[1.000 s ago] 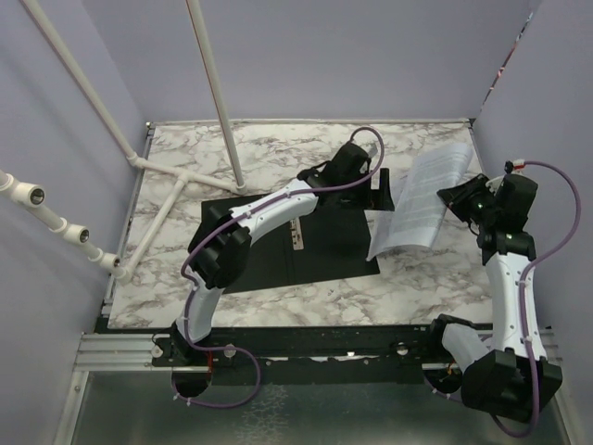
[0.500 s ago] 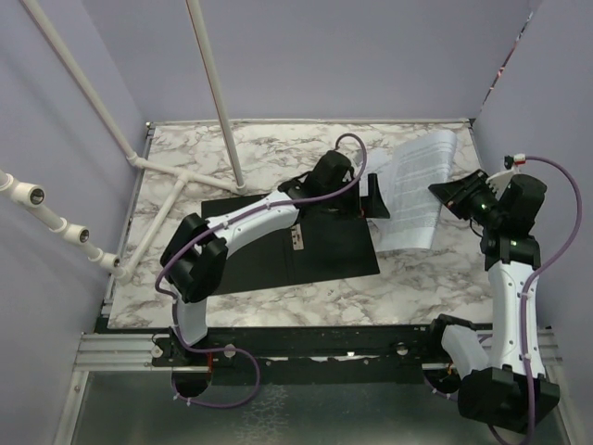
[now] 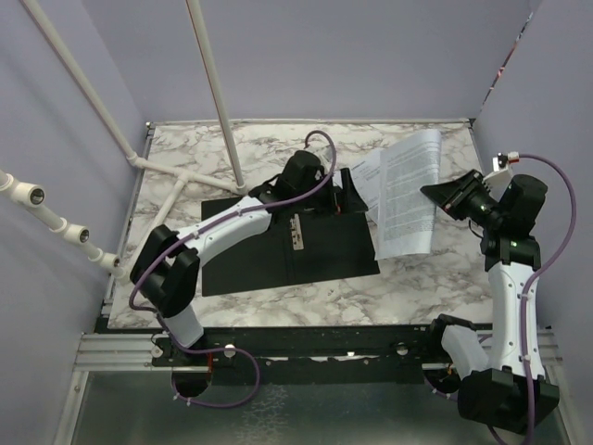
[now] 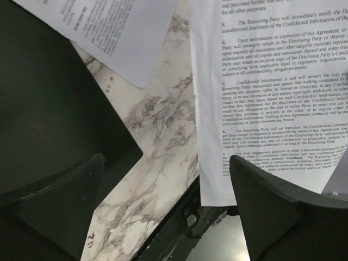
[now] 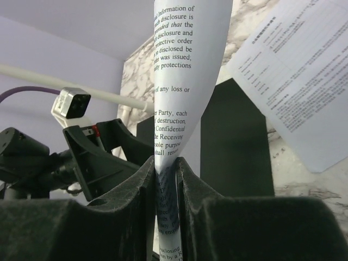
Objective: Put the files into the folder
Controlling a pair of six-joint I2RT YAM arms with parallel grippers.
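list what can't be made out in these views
- top view: the left arm covers part of the folder's far edge
- top view: the held sheet and left end effector hide most of the second sheet
- right wrist: the right end effector covers the held sheet's lower edge; sheet count unclear

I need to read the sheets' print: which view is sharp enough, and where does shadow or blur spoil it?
Left wrist: print on the held sheet sharp and readable. Right wrist: readable up top, dark between the fingers. Top external: print only faint grey lines.
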